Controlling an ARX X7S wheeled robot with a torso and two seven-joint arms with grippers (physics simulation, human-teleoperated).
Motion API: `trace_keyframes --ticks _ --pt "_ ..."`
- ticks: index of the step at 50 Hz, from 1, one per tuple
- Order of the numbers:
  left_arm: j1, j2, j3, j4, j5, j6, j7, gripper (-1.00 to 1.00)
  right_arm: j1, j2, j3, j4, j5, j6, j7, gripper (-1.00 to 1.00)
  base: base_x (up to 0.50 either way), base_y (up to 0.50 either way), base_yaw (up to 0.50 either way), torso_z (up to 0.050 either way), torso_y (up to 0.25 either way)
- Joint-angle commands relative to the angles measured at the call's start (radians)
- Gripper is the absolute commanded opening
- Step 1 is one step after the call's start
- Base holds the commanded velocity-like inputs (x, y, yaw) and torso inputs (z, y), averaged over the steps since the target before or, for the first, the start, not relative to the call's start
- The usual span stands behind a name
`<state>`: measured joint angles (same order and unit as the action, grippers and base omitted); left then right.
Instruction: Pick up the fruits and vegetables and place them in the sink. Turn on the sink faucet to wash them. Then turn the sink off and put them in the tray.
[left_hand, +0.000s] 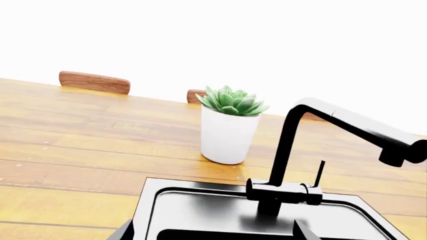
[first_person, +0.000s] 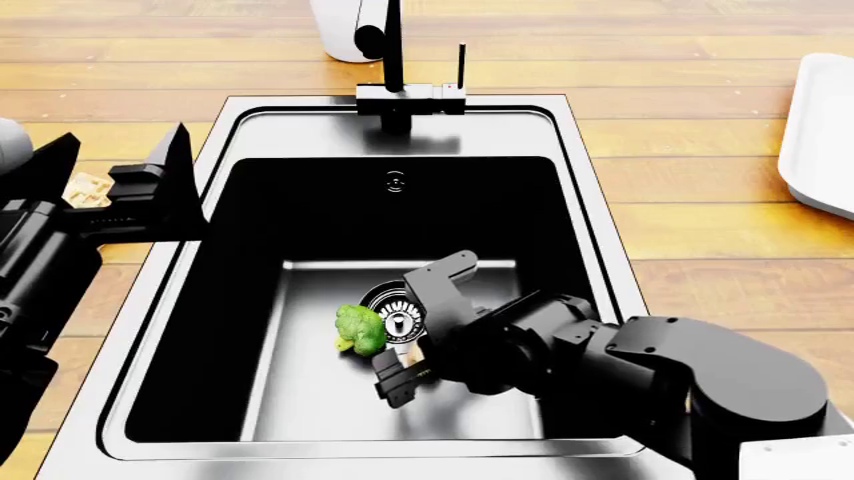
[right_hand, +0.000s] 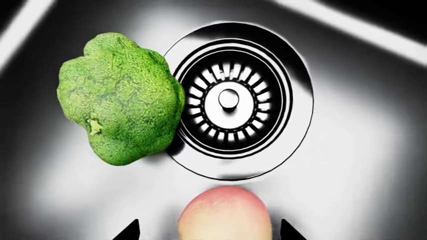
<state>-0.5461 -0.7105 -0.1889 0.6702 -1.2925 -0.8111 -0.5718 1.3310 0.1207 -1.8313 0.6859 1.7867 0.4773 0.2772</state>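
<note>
The bright green broccoli (right_hand: 120, 97) lies on the floor of the black sink (first_person: 214, 150), touching the round steel drain (right_hand: 227, 97); it also shows in the head view (first_person: 358, 328). The pinkish-yellow apple (right_hand: 223, 216) lies just in front of the drain, between the jaws of my right gripper (right_hand: 209, 231). The jaws stand apart, with a gap on each side of the apple. In the head view my right gripper (first_person: 411, 338) reaches down into the basin. My left gripper (first_person: 123, 142) is open and empty over the sink's left rim, facing the black faucet (left_hand: 293, 150) and its slim lever (left_hand: 319, 172). The white tray (first_person: 821, 130) lies at the far right.
A white plant pot (left_hand: 227, 132) with a green succulent stands behind the faucet on the wooden counter (left_hand: 80, 145). A golden waffle (first_person: 87, 188) lies left of the sink, partly hidden by my left arm. Brown chair backs (left_hand: 93, 81) stand beyond the counter.
</note>
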Motion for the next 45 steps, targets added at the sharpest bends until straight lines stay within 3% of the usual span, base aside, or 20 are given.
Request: trace_keyframes --ticks 1,4,9,17,25,26,41,45 --pt "0.002 -0.002 0.000 -0.001 0.000 0.004 0.001 1.00 0.005 0.017 0.009 -0.043 -0.001 -0.003 0.020 1.00 0.00 0.00 0.00 0.000 0.000" --pt "0.004 -0.003 -0.002 0.000 -0.001 0.005 0.001 1.00 0.001 0.003 0.007 -0.015 -0.004 0.001 0.003 1.00 0.00 0.00 0.00 0.000 0.000" --pt "0.020 -0.006 -0.009 -0.003 0.009 0.012 0.010 1.00 -0.040 -0.118 -0.022 0.237 -0.028 0.041 -0.141 1.00 0.00 0.00 0.00 0.000 0.000" --pt "0.034 -0.005 -0.012 -0.003 0.015 0.017 0.014 1.00 -0.115 -0.121 0.202 0.288 -0.244 0.158 -0.163 1.00 0.00 0.00 0.00 0.000 0.000" --pt "0.041 -0.008 -0.015 -0.001 0.013 0.020 0.012 1.00 -0.168 -0.121 0.263 0.298 -0.300 0.212 -0.163 1.00 0.00 0.00 0.00 0.000 -0.003" --pt "0.041 -0.008 -0.016 -0.001 0.013 0.021 0.012 1.00 -0.170 -0.121 0.266 0.299 -0.299 0.215 -0.159 -1.00 0.00 0.00 0.00 0.000 -0.013" --pt "0.038 -0.011 -0.010 0.008 0.005 0.018 0.002 1.00 -0.118 -0.118 0.288 0.288 -0.380 0.055 -0.002 -1.00 0.00 0.00 0.00 0.000 -0.005" --pt "0.038 -0.011 -0.006 0.014 0.002 0.016 -0.003 1.00 -0.088 -0.004 0.327 0.076 -0.382 -0.011 0.126 -1.00 0.00 0.00 0.00 0.000 0.000"
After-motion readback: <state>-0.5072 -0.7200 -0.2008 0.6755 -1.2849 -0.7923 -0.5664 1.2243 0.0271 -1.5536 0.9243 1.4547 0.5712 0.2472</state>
